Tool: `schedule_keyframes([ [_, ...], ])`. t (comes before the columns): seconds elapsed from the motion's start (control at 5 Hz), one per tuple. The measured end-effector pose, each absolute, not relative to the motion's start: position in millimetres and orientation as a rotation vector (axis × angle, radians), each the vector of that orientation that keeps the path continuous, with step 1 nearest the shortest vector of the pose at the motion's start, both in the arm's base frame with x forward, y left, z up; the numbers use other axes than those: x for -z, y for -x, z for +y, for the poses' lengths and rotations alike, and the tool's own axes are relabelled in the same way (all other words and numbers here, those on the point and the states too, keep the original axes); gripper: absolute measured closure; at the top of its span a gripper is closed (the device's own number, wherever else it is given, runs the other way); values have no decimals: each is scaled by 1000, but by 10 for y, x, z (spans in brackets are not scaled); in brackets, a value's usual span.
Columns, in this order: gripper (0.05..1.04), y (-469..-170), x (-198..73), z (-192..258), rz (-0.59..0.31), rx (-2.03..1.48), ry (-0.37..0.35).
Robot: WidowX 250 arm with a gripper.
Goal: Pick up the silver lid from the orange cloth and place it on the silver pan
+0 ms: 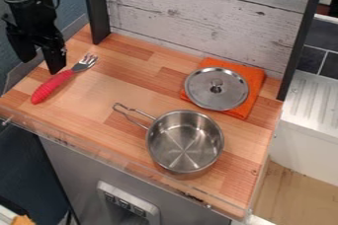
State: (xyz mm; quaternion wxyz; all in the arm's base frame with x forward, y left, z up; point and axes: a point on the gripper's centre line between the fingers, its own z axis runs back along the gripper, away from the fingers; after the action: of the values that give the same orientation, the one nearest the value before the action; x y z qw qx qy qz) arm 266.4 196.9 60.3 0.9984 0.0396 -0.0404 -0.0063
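Nearest to us, a clear strip (99,153) runs along the front edge of the wooden countertop (135,71). Just behind it we see one steel saucepan (185,141), upright and uncovered, its single wire handle (132,115) pointing back and to the picture's left. Farther back on the picture's left lies one fork, its red grip (51,87) slanting down towards the front edge and its metal tines (86,61) towards the backboard (204,17). The black gripper (41,66) hangs just by it, fingers spread apart with nothing between them; in the picture one finger comes close to the red grip, though we can't tell whether they touch. On the far right we count one round steel lid (216,88), knob up, resting on one orange cloth (254,81). Behind stands the whitewashed backboard between two dark posts.

We'd judge this to be a stage before any grasp, with the arm poised at the fork. From here, picking up the fork would call for lining the fingers up on either side of the red grip, lowering them around it, then closing, taking care not to nudge it along the wood
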Motion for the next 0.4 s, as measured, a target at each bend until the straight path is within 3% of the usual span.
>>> schedule_keyframes([
  [0.4,84,-2710,-477,1822,-52,55,-52],
])
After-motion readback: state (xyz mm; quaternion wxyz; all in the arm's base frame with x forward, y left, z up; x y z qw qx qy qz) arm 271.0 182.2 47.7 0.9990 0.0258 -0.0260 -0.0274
